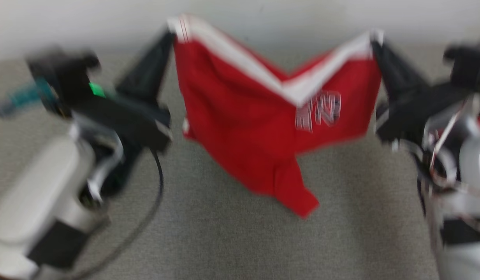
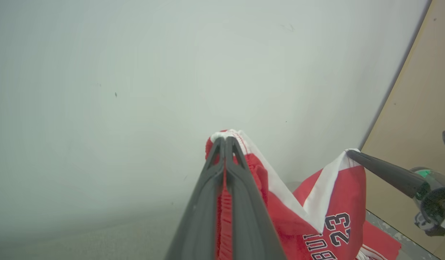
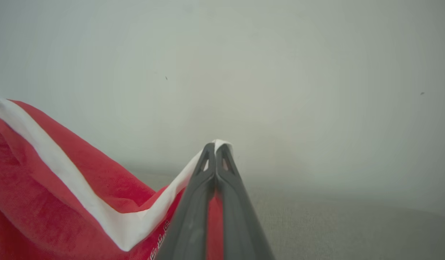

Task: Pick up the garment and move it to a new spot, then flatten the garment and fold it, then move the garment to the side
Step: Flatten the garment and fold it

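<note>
A red garment [image 1: 247,128] with a white band and white lettering hangs in the air between my two grippers, sagging into a V, its lowest corner near the grey carpet. My left gripper [image 1: 173,35] is shut on the garment's upper left corner. My right gripper [image 1: 374,39] is shut on its upper right corner. In the left wrist view the left gripper [image 2: 225,139] pinches red and white cloth of the garment [image 2: 337,202], marked 23. In the right wrist view the right gripper [image 3: 216,145] clamps the white band of the garment [image 3: 63,191].
Grey carpet [image 1: 224,241] lies beneath, with a pale wall [image 1: 107,19] close behind. A black cable [image 1: 154,210] curves over the carpet by my left arm. A tan panel [image 2: 417,115] stands at the right in the left wrist view. The head view is blurred.
</note>
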Robot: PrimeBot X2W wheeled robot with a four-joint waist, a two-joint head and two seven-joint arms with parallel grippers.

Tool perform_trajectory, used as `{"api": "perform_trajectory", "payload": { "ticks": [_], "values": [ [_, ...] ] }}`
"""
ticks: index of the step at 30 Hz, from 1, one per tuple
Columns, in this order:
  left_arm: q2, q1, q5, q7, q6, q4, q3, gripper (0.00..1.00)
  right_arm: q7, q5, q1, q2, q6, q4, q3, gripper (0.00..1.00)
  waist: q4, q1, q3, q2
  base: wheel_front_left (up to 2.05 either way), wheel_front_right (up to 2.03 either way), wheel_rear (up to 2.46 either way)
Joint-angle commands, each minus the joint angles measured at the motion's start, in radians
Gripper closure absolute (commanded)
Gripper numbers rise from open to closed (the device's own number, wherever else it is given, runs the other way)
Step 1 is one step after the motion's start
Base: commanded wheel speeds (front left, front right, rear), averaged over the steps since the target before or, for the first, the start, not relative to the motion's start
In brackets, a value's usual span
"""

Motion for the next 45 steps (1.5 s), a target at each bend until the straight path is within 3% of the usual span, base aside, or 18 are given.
{"api": "perform_trajectory", "payload": {
  "ticks": [1, 6, 8, 12, 15, 23, 28, 31, 37, 45],
  "values": [
    [0.009, -0.104, 0.014, 0.030, -0.007, 0.029, 0.023, 1.00, -0.028, -0.004, -0.131, -0.012, 0.002, 0.041, 0.021, 1.00, -0.056, -0.0001, 0.200, -0.0001, 0.00, 0.00, 0.00],
    [-0.018, -0.362, 0.005, -0.004, 0.015, 0.121, 0.136, 1.00, -0.184, -0.111, -0.474, -0.008, 0.002, 0.198, 0.042, 1.00, -0.100, -0.0001, 0.327, -0.0001, 0.00, 0.00, 0.00],
    [-0.031, -0.478, 0.036, -0.078, 0.019, 0.155, 0.181, 1.00, -0.321, -0.192, -0.644, 0.029, 0.002, 0.274, -0.012, 1.00, -0.117, -0.0001, 0.357, -0.0001, 0.00, 0.00, 0.00],
    [-0.056, -0.578, 0.065, -0.180, -0.014, 0.159, 0.210, 1.00, -0.475, -0.292, -0.791, 0.048, 0.002, 0.342, -0.070, 1.00, -0.119, -0.0001, 0.367, -0.0001, 0.00, 0.00, 0.00],
    [-0.064, -0.580, 0.060, -0.213, -0.052, 0.158, 0.224, 1.00, -0.512, -0.335, -0.815, 0.037, 0.002, 0.393, -0.060, 1.00, -0.115, -0.0001, 0.372, -0.0001, 0.00, 0.00, 0.00],
    [-0.059, -0.330, 0.083, -0.241, -0.111, 0.239, 0.182, 1.00, -0.429, -0.275, -0.620, 0.009, 0.002, 0.547, 0.055, 1.00, -0.115, -0.0001, 0.352, -0.0001, 0.00, 0.00, 0.00],
    [-0.106, -0.083, 0.084, -0.248, -0.141, 0.248, 0.242, 1.00, -0.388, -0.169, -0.438, -0.011, 0.001, 0.538, 0.119, 1.00, -0.109, -0.0001, 0.291, -0.0001, 0.00, 0.00, 0.00],
    [-0.161, 0.080, 0.103, -0.247, -0.158, 0.241, 0.298, 1.00, -0.351, -0.088, -0.312, -0.034, 0.001, 0.496, 0.149, 1.00, -0.095, -0.0001, 0.214, -0.0001, 0.00, 0.00, 0.00],
    [-0.228, 0.352, 0.161, -0.247, -0.171, 0.279, 0.305, 1.00, -0.224, 0.011, -0.020, -0.123, 0.001, 0.359, 0.213, 1.00, -0.087, -0.0001, 0.026, -0.0001, 0.00, 0.00, 0.00],
    [-0.221, 0.599, 0.212, -0.247, -0.172, 0.325, 0.238, 1.00, 0.064, 0.175, 0.359, -0.276, 0.001, 0.102, 0.311, 1.00, -0.100, -0.0001, -0.163, -0.0001, 0.00, 0.00, 0.00]
  ]
}}
